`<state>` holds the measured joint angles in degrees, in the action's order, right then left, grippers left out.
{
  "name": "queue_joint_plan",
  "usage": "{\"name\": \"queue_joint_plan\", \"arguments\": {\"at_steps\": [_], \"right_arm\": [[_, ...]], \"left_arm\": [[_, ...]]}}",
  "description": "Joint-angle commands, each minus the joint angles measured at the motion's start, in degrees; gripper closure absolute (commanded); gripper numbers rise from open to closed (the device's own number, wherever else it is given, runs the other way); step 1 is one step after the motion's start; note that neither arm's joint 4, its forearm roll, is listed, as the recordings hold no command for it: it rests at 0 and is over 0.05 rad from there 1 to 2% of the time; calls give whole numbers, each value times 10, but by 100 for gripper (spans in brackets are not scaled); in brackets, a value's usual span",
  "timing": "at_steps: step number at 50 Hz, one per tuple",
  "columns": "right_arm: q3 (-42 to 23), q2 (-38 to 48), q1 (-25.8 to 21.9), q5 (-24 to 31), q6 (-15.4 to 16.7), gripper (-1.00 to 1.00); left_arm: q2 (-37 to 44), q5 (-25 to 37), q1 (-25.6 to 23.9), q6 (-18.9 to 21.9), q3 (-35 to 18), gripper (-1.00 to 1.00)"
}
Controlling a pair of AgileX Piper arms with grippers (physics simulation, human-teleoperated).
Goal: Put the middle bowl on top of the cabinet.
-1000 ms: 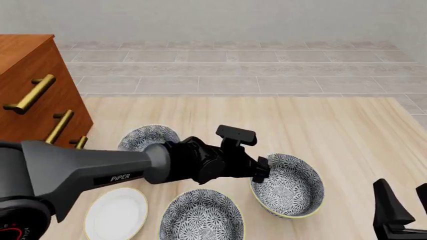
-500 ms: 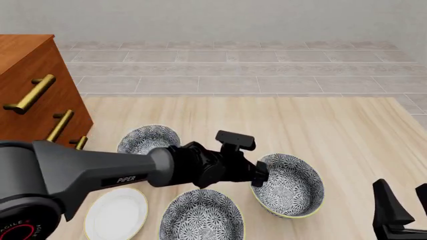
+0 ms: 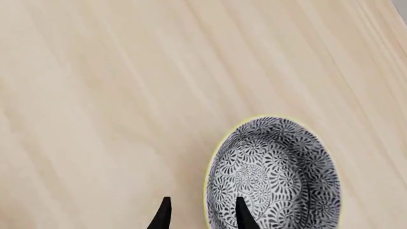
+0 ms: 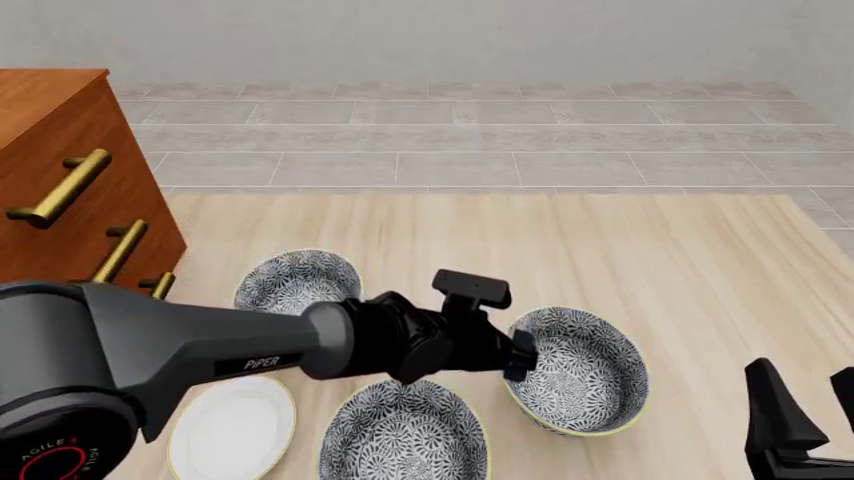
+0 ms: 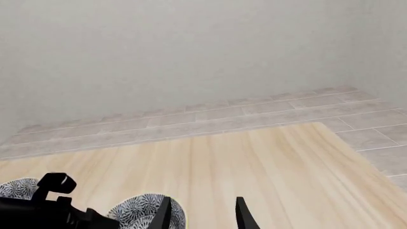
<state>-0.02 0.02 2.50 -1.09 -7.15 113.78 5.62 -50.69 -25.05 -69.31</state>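
The left gripper [image 4: 523,352] has dropped lower over the past second; its parted fingers [image 3: 242,214] now straddle the rim of the blue-and-white floral bowl [image 4: 577,368] on the pale wooden tabletop [image 4: 694,270], not yet clamping. The reddish-brown wooden cabinet [image 4: 60,180] stands well apart. The right gripper [image 5: 201,212] idles open, empty.

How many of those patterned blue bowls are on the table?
3: one far left by the cabinet, one nearest the camera, one to the right at the left gripper.
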Motion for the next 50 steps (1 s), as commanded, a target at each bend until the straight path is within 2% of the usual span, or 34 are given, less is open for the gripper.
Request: {"name": "queue_joint_plan", "arguments": {"at_steps": [1,8,9,15,31,34,36,39,44,46,47,50], "right_arm": [[0,0,0,0,0,-100],[0,0,1,1,0,-100],[0,0,1,1,0,-100],[0,0,0,1,1,-100],[0,0,1,1,0,-100],[0,0,0,1,0,-100],[0,0,0,1,0,-100],[0,0,0,2,-1,-100],[0,1,1,2,-2,-100],[0,2,1,2,-2,-100],[0,3,1,1,-3,-100],[0,8,0,-3,-3,-100]], "left_arm": [[1,-7,-2,0,6,-100],[-6,-12,1,7,11,-100],[-9,-14,2,13,12,100],[-22,-19,8,21,22,100],[-49,-41,8,0,39,100],[-45,-42,2,-9,38,100],[-26,-27,-14,-46,26,100],[-44,-42,-10,-32,34,100],[-44,-53,-27,-63,31,100],[-59,-66,-21,-41,39,100],[-49,-59,-28,-56,34,100],[-60,-62,-36,-53,33,100]]}}
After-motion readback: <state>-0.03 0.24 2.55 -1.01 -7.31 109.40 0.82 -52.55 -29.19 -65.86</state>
